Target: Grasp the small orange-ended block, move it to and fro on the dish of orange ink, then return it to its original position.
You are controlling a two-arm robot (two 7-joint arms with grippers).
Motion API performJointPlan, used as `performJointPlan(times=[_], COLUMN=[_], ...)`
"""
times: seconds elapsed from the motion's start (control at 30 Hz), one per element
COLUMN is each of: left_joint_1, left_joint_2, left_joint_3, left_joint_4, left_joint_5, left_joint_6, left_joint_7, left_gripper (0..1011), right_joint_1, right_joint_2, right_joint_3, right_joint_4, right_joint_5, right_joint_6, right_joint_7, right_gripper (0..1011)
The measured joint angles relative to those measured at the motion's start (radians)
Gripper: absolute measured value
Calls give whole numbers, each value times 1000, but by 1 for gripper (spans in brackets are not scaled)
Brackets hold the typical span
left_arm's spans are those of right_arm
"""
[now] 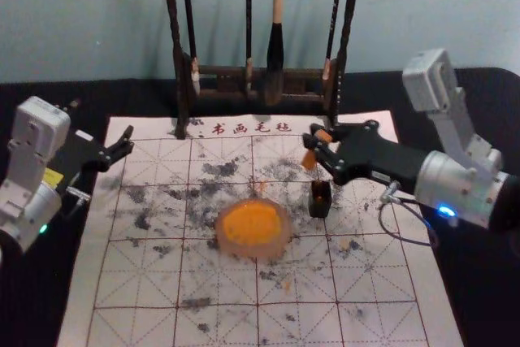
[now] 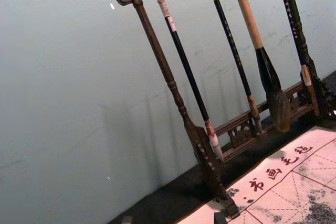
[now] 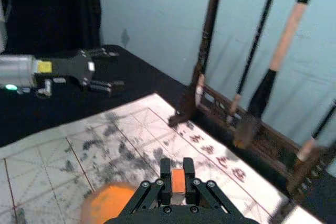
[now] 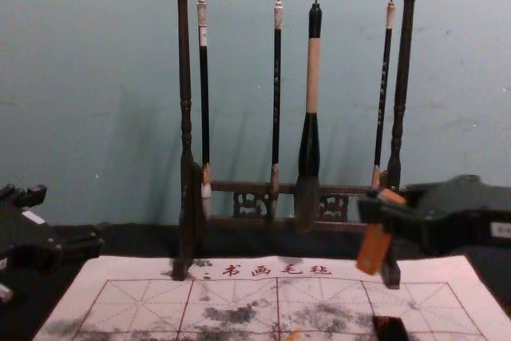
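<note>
My right gripper (image 1: 325,145) holds the small orange-ended block (image 1: 309,159) above the mat, behind the dark holder (image 1: 320,199). In the right wrist view, the right gripper (image 3: 178,182) is shut on the block (image 3: 178,181), fingers on both sides. The chest view shows the block (image 4: 374,248) hanging tilted beneath the gripper (image 4: 383,212). The dish of orange ink (image 1: 253,227) lies on the mat, to the left of the holder and nearer the front. My left gripper (image 1: 119,150) is parked open at the mat's left edge, its two fingers apart.
A brush rack (image 1: 219,85) with several hanging brushes stands behind the mat (image 1: 146,282). The big brush (image 1: 275,54) hangs behind and to the left of the right gripper. A wall (image 4: 96,77) rises behind the rack.
</note>
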Motion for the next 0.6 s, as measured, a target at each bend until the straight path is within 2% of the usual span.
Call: performJointPlan(times=[0.23,0.6], left_joint_1=[0,0], left_joint_2=[0,0], left_joint_3=[0,0], left_joint_4=[0,0], left_joint_5=[0,0], left_joint_6=[0,0], left_joint_7=[0,0], left_gripper=[1001,1001], right_joint_1=[-41,-67], right_joint_2=[19,3], right_joint_3=[19,30], right_joint_4=[-16,-10], right_joint_5=[8,18], right_joint_6=[41,86], right_joint_7=[-37,-77], right_gripper=[134,134])
